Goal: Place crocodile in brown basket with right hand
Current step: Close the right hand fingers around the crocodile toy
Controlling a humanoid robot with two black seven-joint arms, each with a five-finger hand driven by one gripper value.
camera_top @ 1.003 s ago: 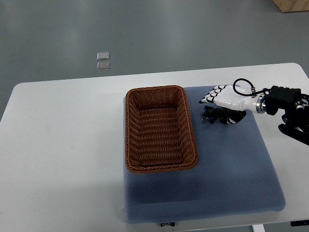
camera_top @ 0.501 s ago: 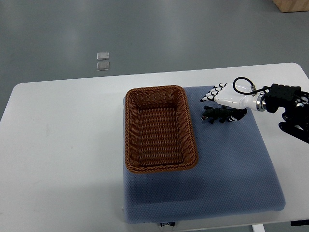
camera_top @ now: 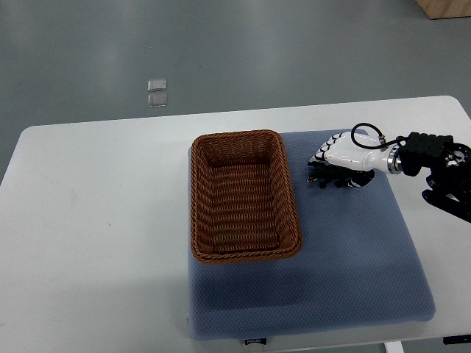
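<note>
Top view, right hand (camera_top: 339, 153) seemingly on crocodile (camera_top: 330, 179) (dark), beside brown basket (camera_top: 194, 198)

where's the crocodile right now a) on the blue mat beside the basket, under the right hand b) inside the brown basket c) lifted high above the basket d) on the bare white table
A: the crocodile lies on the blue mat beside the brown basket, with the right hand directly over it.
</note>
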